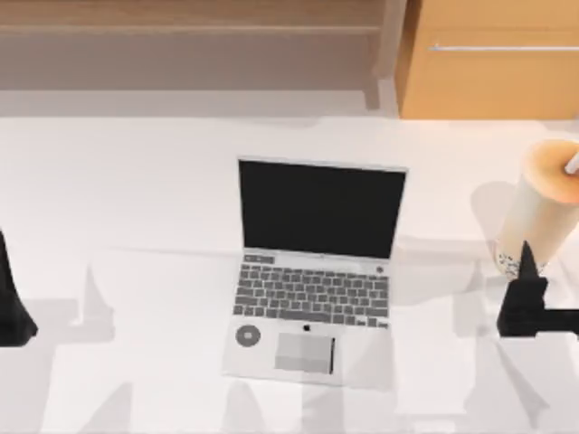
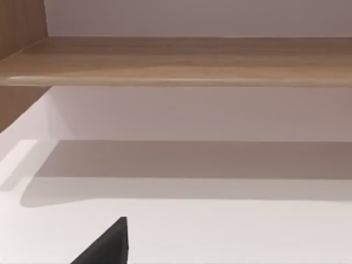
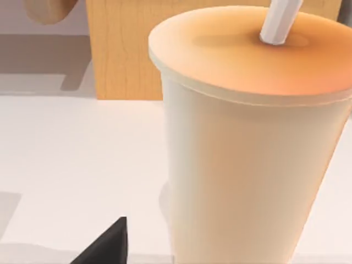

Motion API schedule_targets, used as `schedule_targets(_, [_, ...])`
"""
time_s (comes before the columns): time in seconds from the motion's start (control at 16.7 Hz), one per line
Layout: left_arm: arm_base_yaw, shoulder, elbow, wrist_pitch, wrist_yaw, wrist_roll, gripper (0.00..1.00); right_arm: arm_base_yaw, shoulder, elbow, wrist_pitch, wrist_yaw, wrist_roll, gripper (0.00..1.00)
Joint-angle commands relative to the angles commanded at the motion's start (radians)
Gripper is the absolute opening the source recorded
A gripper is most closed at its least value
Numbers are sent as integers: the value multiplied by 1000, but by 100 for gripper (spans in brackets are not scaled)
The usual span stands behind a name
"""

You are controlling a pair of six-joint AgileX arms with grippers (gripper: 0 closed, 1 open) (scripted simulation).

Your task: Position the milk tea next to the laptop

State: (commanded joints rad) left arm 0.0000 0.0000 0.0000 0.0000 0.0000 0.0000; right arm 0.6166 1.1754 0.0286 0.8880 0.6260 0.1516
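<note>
Bare table [image 1: 452,298] lies open between the laptop [image 1: 317,271] and the milk tea [image 1: 541,210].

We are seeing the milk tea [image 1: 543,203] cut off by the right edge of the top view, just past our right gripper [image 1: 527,303], which is covering the cup's bottom. Our left gripper [image 1: 11,312] is getting cut off by the left edge. In the right wrist view the cup's [image 3: 247,165] bottom and its straw's [image 3: 280,22] top are running out of the picture.
</note>
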Motion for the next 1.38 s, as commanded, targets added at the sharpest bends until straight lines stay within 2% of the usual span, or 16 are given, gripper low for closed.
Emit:
schedule_targets(0.42, [0,0,0,0,0,0,100,-7,17,4,16,-5,-3,100])
schedule_targets(1.02, [0,0,0,0,0,0,100,-200,481,202,307,-187,-51,100])
schedule_targets(1.38, [0,0,0,0,0,0,100,-221,514,218,329,-207,-57,100])
